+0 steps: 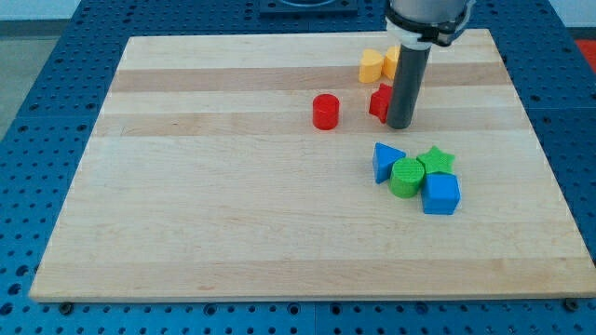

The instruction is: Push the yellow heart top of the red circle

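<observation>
Moving beside a red block (379, 100), my tip (401, 125).

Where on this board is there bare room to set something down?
The whole left half, left of the red circle, and the bottom strip below the blue cube. Crowded: top right around my tip, the yellow heart, and the green circle cluster.

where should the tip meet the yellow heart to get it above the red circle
No gripping here, only pushing. Meet the yellow heart on its right-hand face and push toward the view's left, since the red circle sits left and below. My tip first has to round the red block.
</observation>
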